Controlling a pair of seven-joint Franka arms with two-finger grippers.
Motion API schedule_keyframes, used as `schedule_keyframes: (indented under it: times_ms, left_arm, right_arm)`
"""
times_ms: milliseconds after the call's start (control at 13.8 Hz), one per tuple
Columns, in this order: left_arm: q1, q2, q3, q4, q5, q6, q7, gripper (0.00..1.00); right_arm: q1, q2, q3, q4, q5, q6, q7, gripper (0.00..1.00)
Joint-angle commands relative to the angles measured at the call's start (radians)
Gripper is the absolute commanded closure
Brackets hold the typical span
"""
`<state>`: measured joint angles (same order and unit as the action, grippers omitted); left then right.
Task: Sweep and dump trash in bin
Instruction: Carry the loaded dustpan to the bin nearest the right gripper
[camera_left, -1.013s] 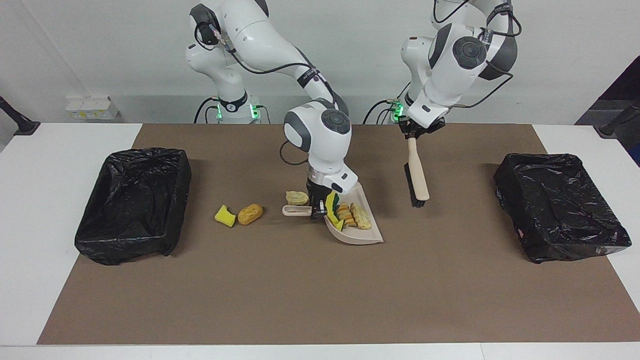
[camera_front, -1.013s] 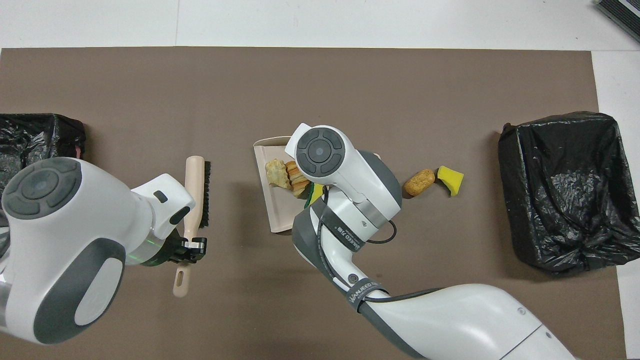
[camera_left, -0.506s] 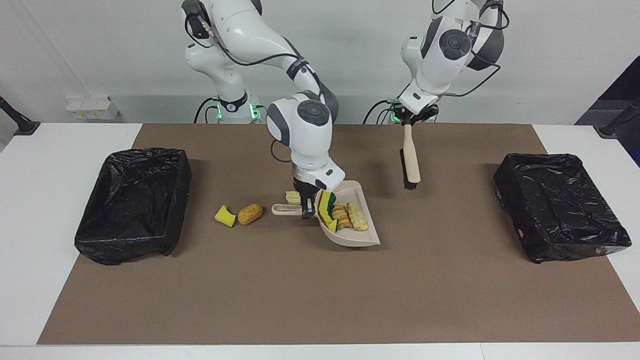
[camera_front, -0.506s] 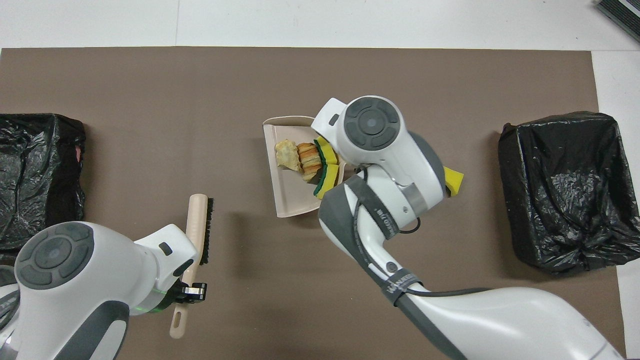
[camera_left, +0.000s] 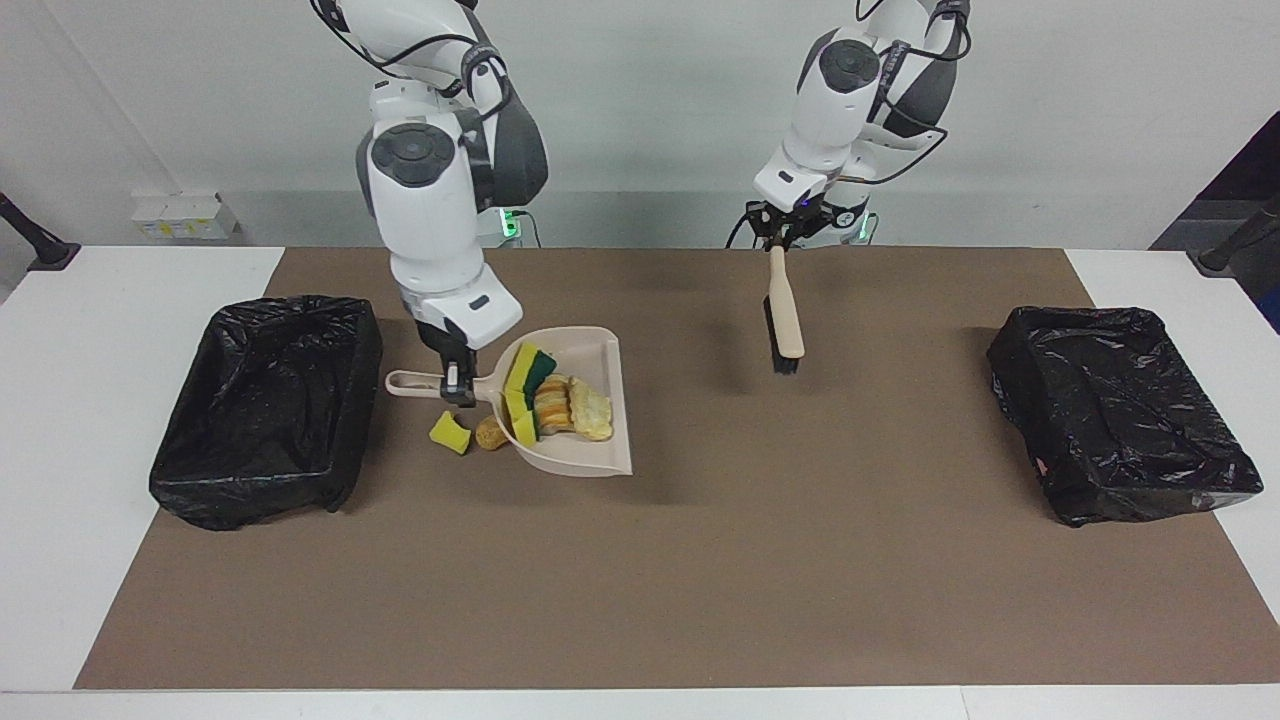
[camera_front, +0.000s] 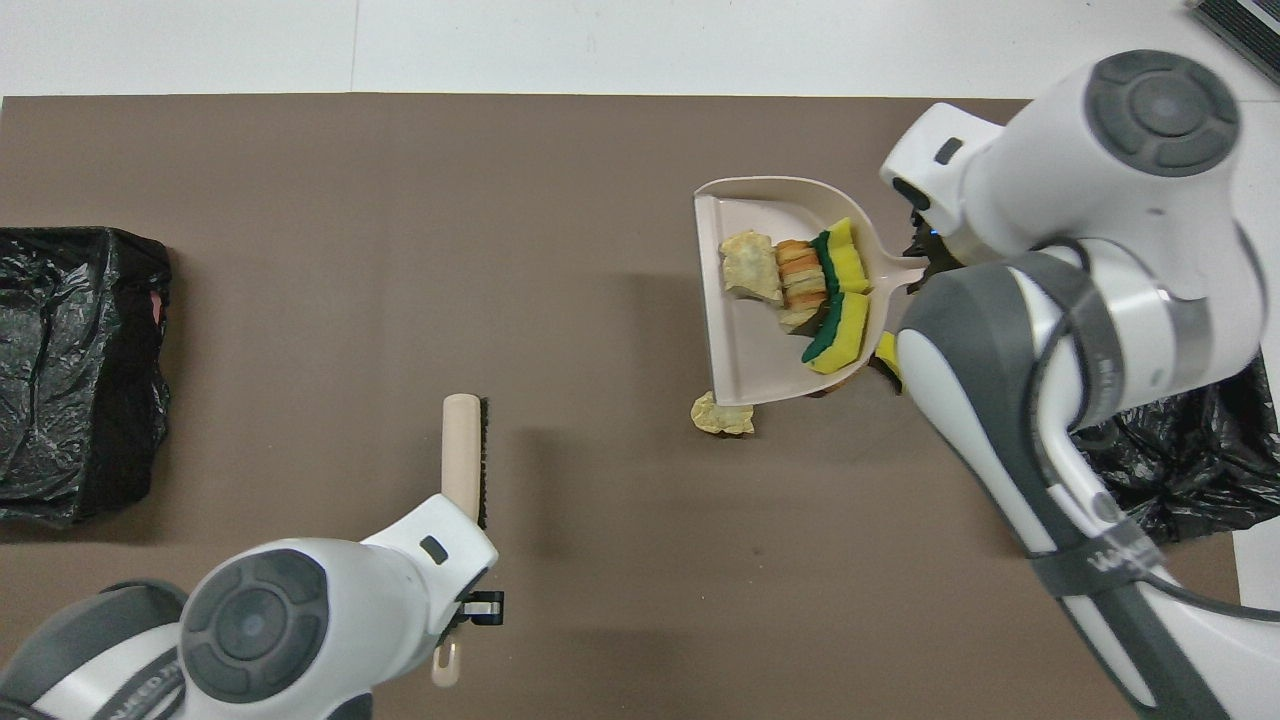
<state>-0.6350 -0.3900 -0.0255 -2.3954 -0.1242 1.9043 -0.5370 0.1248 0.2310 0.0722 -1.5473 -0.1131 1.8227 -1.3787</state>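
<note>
My right gripper (camera_left: 455, 385) is shut on the handle of the beige dustpan (camera_left: 596, 352), held in the air over the mat beside the bin at the right arm's end. In the pan (camera_front: 745, 350) lie yellow-green sponge scraps (camera_left: 526, 378) and tan bread-like lumps (camera_left: 570, 410). A yellow sponge scrap (camera_left: 450, 432) and a brown lump (camera_left: 490, 432) lie on the mat under the pan's handle end. A pale lump (camera_front: 722, 415) lies on the mat by the pan's lip. My left gripper (camera_left: 778, 235) is shut on the handle of the beige brush (camera_left: 783, 320), which hangs bristles down.
A black bag-lined bin (camera_left: 265, 400) stands at the right arm's end of the brown mat (camera_left: 640, 580); it also shows in the overhead view (camera_front: 1180, 470). A second black bin (camera_left: 1120, 410) stands at the left arm's end.
My right arm has lifted the loaded dustpan and carried it toward the bin at its end, uncovering a pale lump. My left arm has drawn the brush back toward the robots.
</note>
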Motion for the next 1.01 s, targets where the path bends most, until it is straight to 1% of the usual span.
schedule_keyframes:
  times_ms: [0,72,145,217,362,506,651,796,868,941]
  left_arm:
    - [-0.125,0.083,0.015,-0.044,0.012,0.131,-0.136,1.00]
    - [-0.158,0.130,0.015,-0.050,0.012,0.198,-0.186,1.00]
    - [-0.170,0.155,0.015,-0.050,0.012,0.234,-0.208,1.00]
    - [-0.190,0.163,0.015,-0.051,0.011,0.242,-0.215,1.00]
    - [-0.224,0.166,0.015,-0.080,0.009,0.274,-0.263,1.00]
    - [-0.224,0.169,0.015,-0.096,0.009,0.302,-0.271,1.00]
    - [-0.224,0.168,0.015,-0.097,0.003,0.308,-0.276,1.00]
    - [-0.245,0.198,0.015,-0.103,0.002,0.344,-0.326,1.00]
    - [-0.244,0.201,0.015,-0.102,0.003,0.351,-0.327,1.00]
    - [-0.239,0.206,0.016,-0.099,0.003,0.351,-0.324,0.73]
  right_arm:
    - [-0.133,-0.064,0.014,-0.033,0.027,-0.040,-0.078,1.00]
    - [-0.190,-0.065,0.015,-0.033,0.027,-0.042,-0.117,1.00]
    - [-0.242,-0.067,0.015,-0.033,0.029,-0.043,-0.167,1.00]
    - [-0.292,-0.068,0.014,-0.036,0.027,-0.045,-0.236,1.00]
    - [-0.396,-0.099,0.014,-0.094,0.029,-0.007,-0.369,1.00]
    - [-0.486,-0.131,0.011,-0.143,0.026,0.013,-0.478,1.00]
    - [-0.574,-0.168,0.006,-0.215,0.006,0.105,-0.566,1.00]
    - [-0.663,-0.177,0.004,-0.293,0.003,0.193,-0.606,1.00]
    - [-0.668,-0.179,0.001,-0.304,-0.031,0.229,-0.609,1.00]
    - [-0.668,-0.177,0.004,-0.304,-0.112,0.251,-0.600,1.00]
